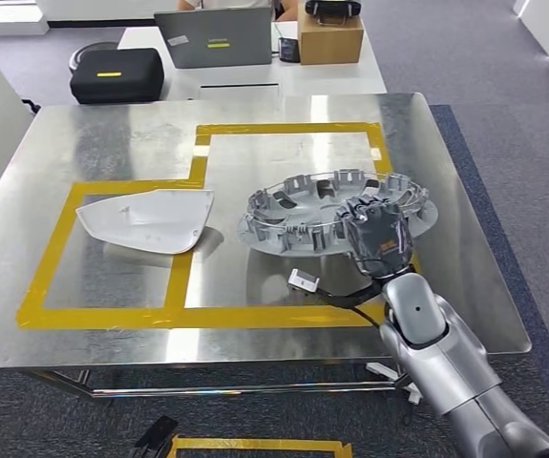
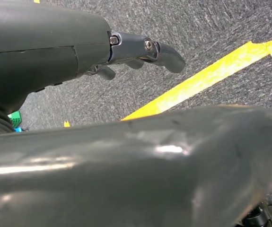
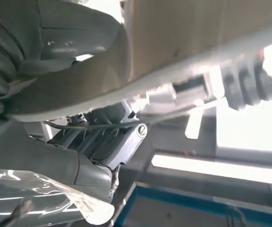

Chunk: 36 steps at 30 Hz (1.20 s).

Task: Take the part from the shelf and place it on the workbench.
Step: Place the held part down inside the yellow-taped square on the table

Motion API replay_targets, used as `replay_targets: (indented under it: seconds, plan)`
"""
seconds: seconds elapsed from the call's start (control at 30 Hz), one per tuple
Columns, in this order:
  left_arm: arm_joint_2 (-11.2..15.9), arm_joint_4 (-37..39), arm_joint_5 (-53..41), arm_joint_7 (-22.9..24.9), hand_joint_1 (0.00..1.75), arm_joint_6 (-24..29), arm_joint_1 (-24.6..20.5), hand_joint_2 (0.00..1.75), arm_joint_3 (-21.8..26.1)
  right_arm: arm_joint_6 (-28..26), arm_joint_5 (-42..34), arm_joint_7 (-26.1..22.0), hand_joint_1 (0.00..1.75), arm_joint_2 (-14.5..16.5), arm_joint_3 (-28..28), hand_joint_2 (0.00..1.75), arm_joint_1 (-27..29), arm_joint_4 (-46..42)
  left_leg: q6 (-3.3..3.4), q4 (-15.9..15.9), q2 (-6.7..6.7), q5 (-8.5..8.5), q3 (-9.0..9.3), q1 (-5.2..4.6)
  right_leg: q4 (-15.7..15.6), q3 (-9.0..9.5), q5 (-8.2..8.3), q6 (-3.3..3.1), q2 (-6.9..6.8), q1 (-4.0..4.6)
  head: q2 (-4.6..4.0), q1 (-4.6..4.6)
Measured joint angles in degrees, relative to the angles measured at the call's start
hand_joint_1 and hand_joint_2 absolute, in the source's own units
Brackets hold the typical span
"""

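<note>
A silver wheel cover [image 1: 314,205] is held just above the metal workbench [image 1: 113,143], reaching past the right edge of the right yellow-taped box. My right hand [image 1: 378,234] grips its near right rim, the silver arm coming in from the lower right. In the right wrist view the thumb [image 3: 74,71] lies over the cover's rim [image 3: 206,42] and darker fingers [image 3: 102,137] curl beneath it. My left hand [image 2: 141,52] hangs over grey carpet, its fingers stretched out with nothing in them.
A white mirror shell [image 1: 149,221] lies in the left taped box. A small white piece [image 1: 303,281] sits on the end of the dark camera mount at my right wrist. Behind the bench stands a white table with a laptop [image 1: 213,38], a black case [image 1: 116,74] and a cardboard box [image 1: 330,36].
</note>
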Motion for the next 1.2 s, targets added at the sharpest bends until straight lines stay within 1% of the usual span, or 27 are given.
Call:
replay_targets:
  seconds: [0.13, 0.27, 0.43, 0.47, 0.53, 0.57, 0.6, 0.67, 0.8, 0.93, 1.1, 1.2]
  plan:
    - [0.02, 0.0, 0.03, 0.0, 0.0, -0.02, 0.11, 0.0, -0.01, 1.36, -0.37, 1.24, 1.75, 0.02, 0.04, 1.75, -0.99, 1.9, 0.0, 0.04, 0.0, 0.0, 0.0, 0.0, 0.0, 0.01, 0.01, 0.0, 0.0, 0.0, 0.01, 0.02]
    - [0.04, 0.0, 0.11, -0.01, 0.0, -0.2, 0.15, 1.75, 0.01, 2.55, -0.3, 2.32, 0.0, 0.02, 0.03, 1.75, -1.55, 3.03, 0.0, 0.05, 0.0, 0.0, 0.0, 0.0, 0.0, 0.01, 0.03, -0.01, 0.01, 0.0, 0.0, 0.01]
    - [0.08, 0.0, 0.19, -0.04, 0.0, -0.85, 0.44, 1.75, 0.03, 4.93, -0.14, 4.52, 0.0, 0.01, -0.43, 1.75, -2.56, 5.83, 0.0, 0.05, 0.01, 0.0, 0.0, 0.0, 0.0, 0.0, 0.06, 0.02, 0.02, 0.0, 0.0, 0.01]
    - [0.09, 0.0, 0.19, -0.05, 0.0, -0.87, 0.53, 1.31, 0.04, 5.04, -0.14, 4.71, 0.0, -0.01, -0.54, 1.75, -2.69, 6.33, 0.0, 0.06, 0.01, 0.0, 0.0, 0.0, 0.0, 0.0, 0.06, 0.02, 0.03, 0.0, 0.0, 0.0]
    - [0.13, 0.0, 0.2, -0.05, 0.0, -0.74, 0.67, 0.44, 0.04, 5.38, -0.14, 5.07, 0.0, -0.02, -0.71, 0.87, -2.88, 7.1, 0.0, 0.06, 0.01, 0.0, 0.01, 0.0, 0.0, 0.0, 0.07, 0.03, 0.04, 0.0, 0.0, 0.01]
    - [0.14, 0.0, 0.2, -0.05, 0.0, -0.59, 0.71, 0.0, 0.04, 5.61, -0.16, 5.32, 0.0, -0.02, -0.81, 0.87, -2.94, 7.41, 0.0, 0.07, 0.01, 0.0, 0.01, 0.0, 0.0, -0.01, 0.07, 0.03, 0.04, 0.0, 0.0, 0.0]
    - [0.14, 0.0, 0.21, -0.04, 0.0, -0.39, 0.76, 0.0, 0.04, 5.89, -0.27, 5.6, 0.0, -0.02, -0.98, 0.87, -2.99, 7.67, 0.0, 0.07, 0.01, 0.0, 0.01, 0.0, 0.0, -0.01, 0.07, 0.03, 0.03, 0.0, 0.0, 0.01]
    - [0.15, 0.0, 0.21, -0.02, 0.0, -0.07, 0.85, 0.0, 0.04, 6.66, -1.04, 5.99, 0.0, -0.02, -1.51, 1.75, -3.07, 8.01, 0.0, 0.07, 0.01, 0.0, 0.0, 0.0, 0.0, 0.0, 0.07, 0.03, 0.03, 0.0, 0.0, 0.0]
    - [0.16, 0.0, 0.28, 0.05, 0.0, 0.06, 1.0, 0.0, 0.05, 10.28, -4.89, 5.1, 0.0, -0.02, -2.57, 1.75, -3.33, 7.67, 0.0, 0.07, 0.02, 0.0, 0.0, 0.0, 0.0, 0.0, 0.07, 0.03, 0.06, 0.0, 0.01, 0.01]
    - [0.18, 0.0, 0.36, 0.19, 0.0, -0.03, 1.06, 0.0, 0.1, 16.79, -11.22, 4.33, 0.0, 0.44, -2.78, 1.75, -4.03, 5.8, 0.0, 0.07, 0.02, 0.0, -0.01, 0.0, 0.01, 0.0, 0.07, 0.03, 0.06, 0.0, 0.0, 0.01]
    - [0.16, 0.0, 0.59, 0.35, 0.0, -0.26, 1.09, 0.0, 0.38, 28.11, -24.64, 3.76, 0.0, 2.63, -2.62, 1.75, -7.13, 3.67, -0.02, 0.07, 0.02, 0.03, -0.01, 0.0, 0.03, -0.01, 0.09, 0.01, 0.08, 0.0, 0.01, 0.0]
    - [0.17, 0.0, 1.23, 0.7, 0.0, -0.63, 1.18, 0.0, 0.78, 36.72, -35.71, 4.69, 0.0, 4.87, -2.21, 1.75, -10.66, 3.31, -0.01, 0.06, 0.05, 0.06, -0.01, 0.01, 0.05, -0.03, 0.1, 0.01, 0.12, 0.02, 0.01, -0.01]
